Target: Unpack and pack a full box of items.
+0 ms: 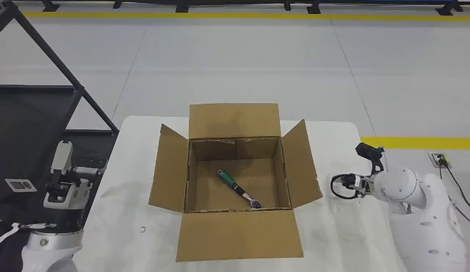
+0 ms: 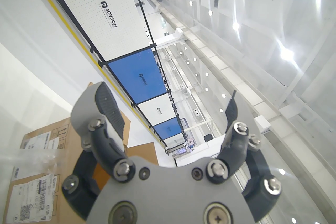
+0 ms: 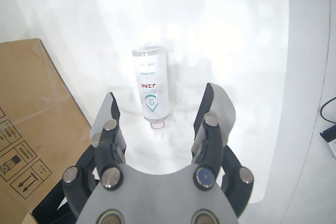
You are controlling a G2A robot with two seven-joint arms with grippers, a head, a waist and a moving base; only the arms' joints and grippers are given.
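An open cardboard box (image 1: 235,237) stands in the middle of the white table, all its flaps folded out. Inside it a green-handled ratchet wrench (image 1: 239,189) lies on the bottom. To the right of the box my right gripper (image 3: 161,95) is open just above the table, level with the box's right flap (image 3: 31,104). A clear bottle (image 3: 151,80) with a white label lies flat on the table past its fingertips, cap end toward the gripper. At the table's left edge my left gripper (image 2: 168,92) is open and holds nothing, with the box (image 2: 39,156) beside it.
A black metal frame (image 1: 44,117) stands left of the table. The table's right edge curves close to my right gripper (image 1: 341,186). A small device with a cable (image 3: 328,135) lies on the floor beyond it. Bare tabletop (image 1: 132,220) lies left of the box.
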